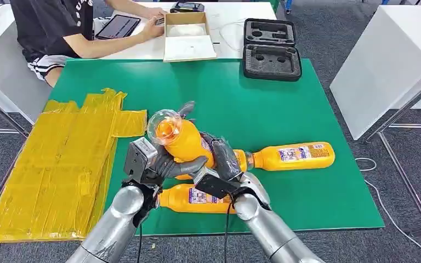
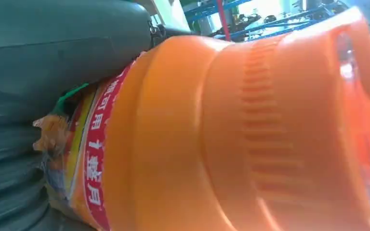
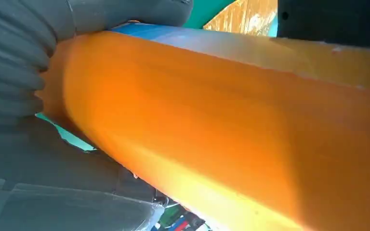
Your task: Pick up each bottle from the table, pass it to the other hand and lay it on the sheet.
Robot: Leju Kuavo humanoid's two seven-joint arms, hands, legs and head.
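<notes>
Low in the middle of the head view, the left hand (image 1: 161, 164) and the right hand (image 1: 223, 160) both wrap their fingers tight around one orange bottle (image 1: 183, 141), held up above the green table (image 1: 241, 104). Three more bottles (image 1: 293, 155) lie on the table. The yellow sheet (image 1: 60, 159) lies at the left.

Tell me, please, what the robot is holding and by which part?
Both the left hand and right hand grip one orange bottle around its body.
</notes>
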